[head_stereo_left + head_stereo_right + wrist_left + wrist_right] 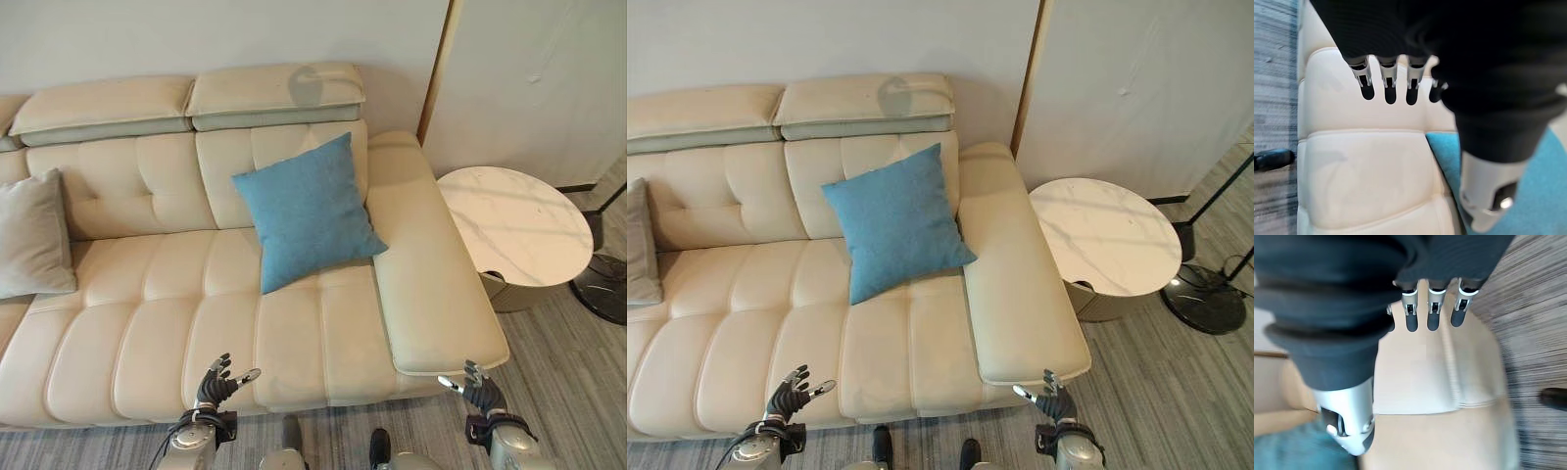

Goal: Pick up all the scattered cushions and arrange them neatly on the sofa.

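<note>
Left eye view, from the left: a grey cushion (pixel 34 235) leans on the sofa (pixel 176 323) backrest at the far end, and a blue cushion (pixel 307 211) stands tilted against the backrest beside the armrest. Both lie beyond the hands, up the seat. The left hand (pixel 217 384) hovers at the seat's front edge, fingers relaxed, empty. The right hand (pixel 478 390), below the armrest corner, is likewise spread and empty; the left hand is nearer the blue cushion.

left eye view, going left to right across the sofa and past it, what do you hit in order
grey cushion at the sofa's left end → blue cushion leaning against the backrest → sofa armrest → round white side table → dark round lamp base on the floor
</note>
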{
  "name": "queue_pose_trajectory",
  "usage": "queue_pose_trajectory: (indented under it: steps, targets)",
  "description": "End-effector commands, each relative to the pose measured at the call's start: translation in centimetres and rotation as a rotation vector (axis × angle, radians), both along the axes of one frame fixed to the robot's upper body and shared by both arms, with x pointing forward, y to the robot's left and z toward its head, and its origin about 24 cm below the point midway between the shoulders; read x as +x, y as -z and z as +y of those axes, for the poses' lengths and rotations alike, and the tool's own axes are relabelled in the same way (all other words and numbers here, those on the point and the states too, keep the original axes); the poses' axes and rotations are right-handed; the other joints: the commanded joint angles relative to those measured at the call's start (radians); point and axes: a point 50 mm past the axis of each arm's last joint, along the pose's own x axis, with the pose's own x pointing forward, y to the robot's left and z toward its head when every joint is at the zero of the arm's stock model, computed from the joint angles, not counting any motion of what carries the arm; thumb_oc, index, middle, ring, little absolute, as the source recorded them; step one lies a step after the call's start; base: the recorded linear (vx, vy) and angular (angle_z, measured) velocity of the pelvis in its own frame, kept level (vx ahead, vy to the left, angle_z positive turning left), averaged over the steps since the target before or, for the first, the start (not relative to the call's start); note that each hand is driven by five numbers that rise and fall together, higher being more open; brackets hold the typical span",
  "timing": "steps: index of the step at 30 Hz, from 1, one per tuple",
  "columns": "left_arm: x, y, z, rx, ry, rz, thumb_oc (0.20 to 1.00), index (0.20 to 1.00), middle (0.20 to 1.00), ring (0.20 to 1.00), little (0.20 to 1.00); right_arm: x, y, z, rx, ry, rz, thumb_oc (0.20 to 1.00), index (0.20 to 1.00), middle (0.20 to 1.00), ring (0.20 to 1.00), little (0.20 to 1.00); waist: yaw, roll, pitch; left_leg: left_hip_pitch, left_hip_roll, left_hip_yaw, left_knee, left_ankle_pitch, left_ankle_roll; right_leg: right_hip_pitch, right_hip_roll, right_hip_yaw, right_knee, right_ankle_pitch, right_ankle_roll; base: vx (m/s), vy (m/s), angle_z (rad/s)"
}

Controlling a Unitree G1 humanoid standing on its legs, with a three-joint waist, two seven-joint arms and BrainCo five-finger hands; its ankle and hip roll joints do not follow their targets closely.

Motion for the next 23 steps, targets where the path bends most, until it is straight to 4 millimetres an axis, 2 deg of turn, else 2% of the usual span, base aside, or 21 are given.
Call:
queue_pose_trajectory:
  steps: [1,2,6,7,9,12,16,23]
  targets:
    - [1.5,-2.3,2.4,0.061,-0.023,-0.112,1.000,1.000,1.000,1.000,1.000,2.8,-2.0,1.4,0.011,-0.067,-0.134,1.000,1.000,1.000,1.000,1.000,-0.008,-0.100,0.022,-0.046,-0.150,0.025,0.103,-0.139,0.055,0.059,-0.020,-0.004,-0.017,-0.112,0.045,-0.15,-0.049,0.01]
    - [1.5,-2.3,2.4,0.061,-0.023,-0.112,1.000,1.000,1.000,1.000,1.000,2.8,-2.0,1.4,0.011,-0.067,-0.134,1.000,1.000,1.000,1.000,1.000,-0.008,-0.099,0.021,-0.050,-0.150,0.025,0.105,-0.139,0.055,0.056,-0.019,-0.005,-0.017,-0.111,0.045,-0.11,-0.030,-0.06]
    - [0.9,-1.4,1.7,-0.032,-0.058,-0.090,1.000,1.000,1.000,1.000,1.000,2.4,-1.8,1.4,0.008,-0.098,-0.107,1.000,1.000,1.000,1.000,1.000,-0.007,-0.112,0.013,0.017,-0.149,0.005,0.240,-0.280,0.086,0.052,-0.026,0.003,-0.029,-0.105,0.038,-0.06,0.012,-0.23]
    - [0.9,-1.4,1.7,-0.032,-0.058,-0.090,1.000,1.000,1.000,1.000,1.000,2.4,-1.8,1.4,0.009,-0.098,-0.108,1.000,1.000,1.000,1.000,1.000,-0.007,-0.112,0.011,0.015,-0.149,0.004,0.240,-0.278,0.086,0.049,-0.026,0.003,-0.030,-0.104,0.038,-0.05,0.067,0.01]
    - [0.5,-1.0,1.1,-0.032,-0.019,-0.064,1.000,1.000,1.000,1.000,1.000,1.6,-1.2,1.1,0.018,-0.065,-0.082,1.000,1.000,1.000,1.000,1.000,-0.033,-0.087,-0.015,0.105,-0.134,0.031,0.037,-0.239,0.073,0.041,-0.007,-0.011,-0.045,-0.097,0.047,-0.01,0.124,0.19]
    - [0.5,-0.9,1.0,-0.013,0.009,-0.051,1.000,1.000,1.000,1.000,1.000,1.1,-0.7,0.9,0.030,-0.024,-0.064,1.000,1.000,1.000,1.000,1.000,-0.042,-0.080,-0.030,0.137,-0.133,0.027,-0.057,-0.210,0.062,0.033,-0.003,-0.023,-0.044,-0.092,0.052,-0.03,0.115,0.17]
    - [-0.2,-0.5,1.0,0.013,0.045,-0.012,1.000,1.000,1.000,1.000,1.000,0.3,-0.1,1.1,0.029,-0.034,-0.025,1.000,1.000,1.000,1.000,1.000,-0.040,-0.082,-0.051,0.166,-0.134,0.035,-0.070,-0.217,0.062,0.059,-0.004,-0.023,-0.061,-0.084,0.059,0.00,0.097,0.13]
    - [-0.8,0.3,0.9,0.006,0.035,0.030,1.000,1.000,1.000,1.000,1.000,0.2,0.4,1.7,0.032,-0.055,0.002,1.000,1.000,1.000,1.000,1.000,-0.038,-0.098,-0.070,0.195,-0.139,0.041,-0.070,-0.233,0.068,0.096,-0.010,-0.016,-0.075,-0.077,0.067,-0.01,0.063,0.04]
